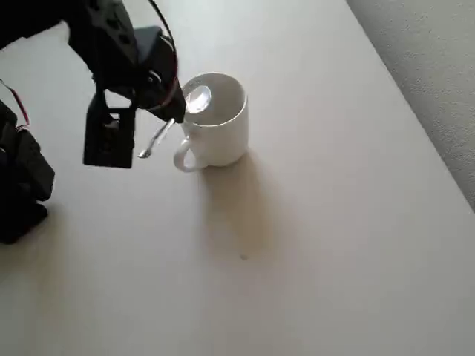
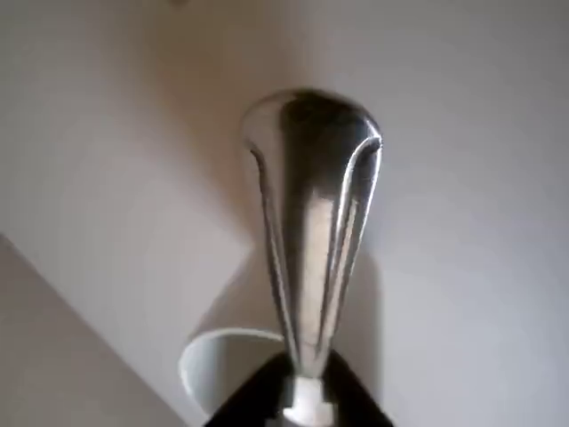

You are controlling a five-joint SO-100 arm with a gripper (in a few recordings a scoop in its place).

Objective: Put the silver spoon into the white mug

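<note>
I see the silver spoon pinched by the neck in the fingers, tilted, shiny oval bowl over the white mug's open mouth, handle end outside the rim. Ridged handle fills the wrist view. Mug upright on the counter.

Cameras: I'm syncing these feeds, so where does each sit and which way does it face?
Overhead view: above the table, looking down; the black arm and gripper show.
Wrist view: on the gripper, looking along the silver spoon; dark fingertips at the bottom.
Shared: the spoon and the white mug, its rim below.
</note>
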